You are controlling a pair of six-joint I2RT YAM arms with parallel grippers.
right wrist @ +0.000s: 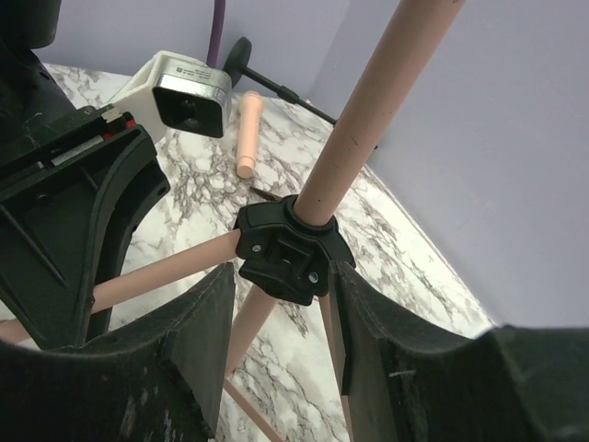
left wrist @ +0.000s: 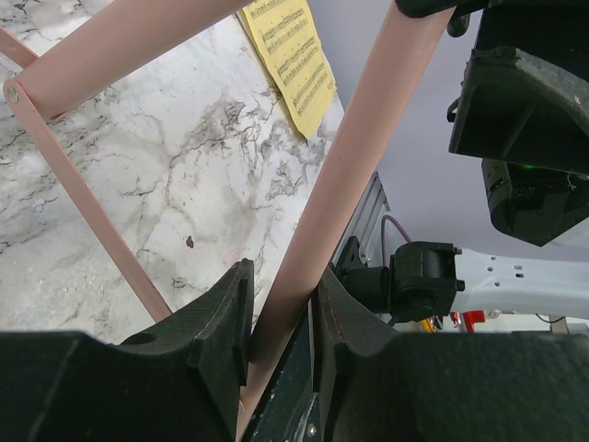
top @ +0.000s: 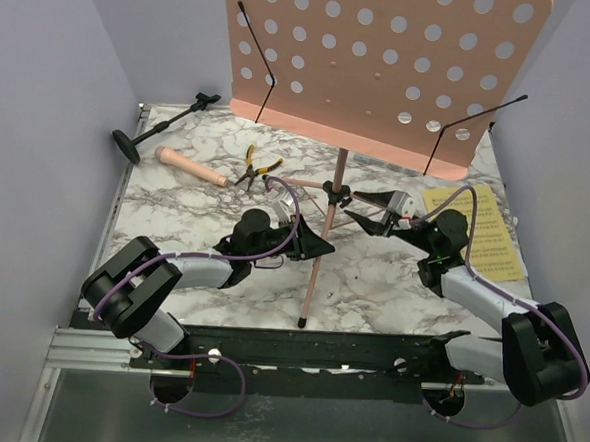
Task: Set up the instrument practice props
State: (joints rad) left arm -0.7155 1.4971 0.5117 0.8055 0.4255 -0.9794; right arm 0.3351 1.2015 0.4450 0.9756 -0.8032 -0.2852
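Music stand [top: 385, 66] upright at centre of the marble table [top: 165, 223], its perforated desk overhanging the far half toward 12. Left gripper [left wrist: 283, 276] clamped on one pink leg running toward 6. Right gripper [right wrist: 283, 276] half open around the black collar [right wrist: 287, 250], gaps on both sides. Mic stand [top: 166, 123] lies at 10, base by the left edge. Microphone [top: 191, 167] near it. Pliers [top: 258, 167] at 11. Music sheets [top: 480, 227] flat at 3, near the right edge. Bare marble at 8.
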